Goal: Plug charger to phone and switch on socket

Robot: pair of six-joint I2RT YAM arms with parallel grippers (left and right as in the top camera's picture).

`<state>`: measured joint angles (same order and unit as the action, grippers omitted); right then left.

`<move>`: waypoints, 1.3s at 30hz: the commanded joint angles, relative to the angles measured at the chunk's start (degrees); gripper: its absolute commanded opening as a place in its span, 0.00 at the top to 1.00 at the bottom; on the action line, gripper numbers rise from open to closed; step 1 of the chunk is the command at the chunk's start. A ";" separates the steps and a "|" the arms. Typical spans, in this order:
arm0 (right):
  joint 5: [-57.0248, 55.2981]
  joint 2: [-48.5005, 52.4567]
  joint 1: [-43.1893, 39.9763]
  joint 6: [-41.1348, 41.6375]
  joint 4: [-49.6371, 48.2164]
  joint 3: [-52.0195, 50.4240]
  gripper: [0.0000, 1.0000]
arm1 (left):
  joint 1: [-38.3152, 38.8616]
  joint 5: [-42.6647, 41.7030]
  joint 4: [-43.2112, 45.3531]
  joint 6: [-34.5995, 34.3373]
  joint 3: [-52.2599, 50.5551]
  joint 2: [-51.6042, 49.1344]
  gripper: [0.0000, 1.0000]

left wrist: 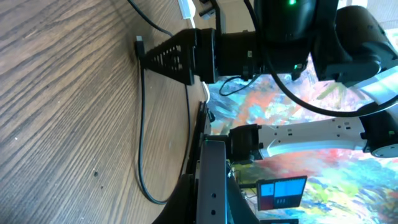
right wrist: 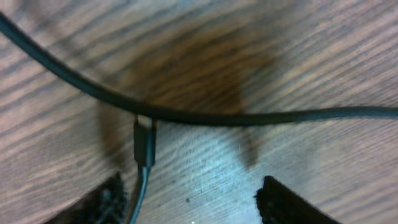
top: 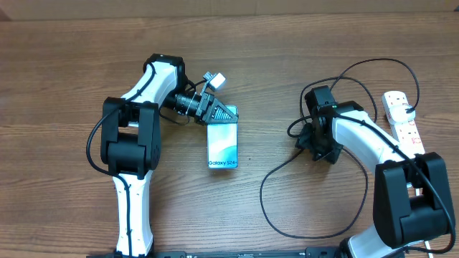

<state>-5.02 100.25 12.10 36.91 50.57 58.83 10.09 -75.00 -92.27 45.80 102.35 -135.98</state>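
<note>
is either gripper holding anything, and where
Phone held: the right gripper is open over the charger's plug tip; the left gripper is shut on the phone.

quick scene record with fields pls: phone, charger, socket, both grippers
phone: held above table by left gripper, screen up, no cable in it
charger: black cable looped on table, plug tip lying free
socket: right side of table, switch state unclear
left gripper: shut on phone's edge opposite the Galaxy text
right gripper: open, low over plug tip, not gripping it

On the wooden table (top: 57,57) lie the looping charger (top: 260,195) and the socket (top: 403,118); the phone is held above it.
</note>
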 commanded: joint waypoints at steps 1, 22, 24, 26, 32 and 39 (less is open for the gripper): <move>-1.38 1.36 0.02 1.31 -1.64 -0.33 0.39 | -0.15 -3.06 -0.22 -2.69 0.98 2.27 0.96; 2.75 5.33 -0.22 2.32 -2.43 -0.33 0.67 | -0.13 -3.02 0.02 -3.67 0.98 2.27 0.96; 2.75 5.33 -0.22 2.29 -2.21 -0.33 0.72 | -0.13 -2.99 0.02 -3.67 0.98 2.27 0.96; 2.78 5.33 -0.22 2.34 -2.60 -0.33 0.81 | -0.13 -3.02 0.02 -3.67 0.98 2.27 0.96; 3.89 5.33 -0.22 2.32 -3.50 -0.33 0.84 | -0.13 -2.99 0.00 -3.67 0.98 2.27 0.96; 3.82 5.33 -0.24 2.32 -4.00 -0.33 0.80 | -0.13 -3.02 0.00 -3.67 0.98 2.27 0.96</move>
<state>-1.45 103.15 12.01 39.13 46.94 59.31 10.09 -75.40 -92.05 43.16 102.35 -135.98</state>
